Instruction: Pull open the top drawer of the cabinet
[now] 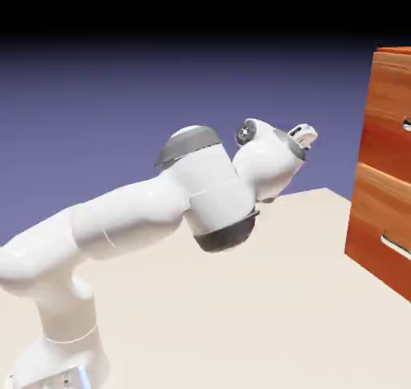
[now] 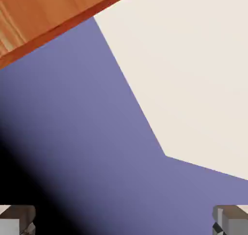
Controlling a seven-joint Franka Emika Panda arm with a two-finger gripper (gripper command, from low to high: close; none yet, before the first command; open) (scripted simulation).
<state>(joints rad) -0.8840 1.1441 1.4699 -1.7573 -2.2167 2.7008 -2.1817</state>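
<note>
The white arm (image 1: 136, 211) leans low from its base at the exterior view's lower left and reaches to the right across the cream table (image 1: 265, 299). Its wrist and hand are bunched near the middle of the frame, and the gripper itself is mostly hidden behind the wrist there, so that view does not show its jaws.

In the hand view, the gripper (image 2: 124, 222) has its two grey fingertips (image 2: 17, 219) at the opposite bottom corners, far apart, with only backdrop showing between them. The jaws stand wide open and hold nothing.

The cabinet (image 1: 385, 171) stands at the right edge of the exterior view, on the table, cut off by the frame. Its top drawer (image 1: 392, 115) is the upper orange-brown panel, sitting flush with the lower drawer (image 1: 384, 223) beneath it, a dark seam between the two. Only a sliver of each silver-grey handle shows at the picture's right edge. The arm's hand is well apart from the cabinet, with bare table and backdrop between them.

In the hand view, a band of the cabinet's wood crosses the upper left corner at a slant, and the table fills the upper right.
</note>
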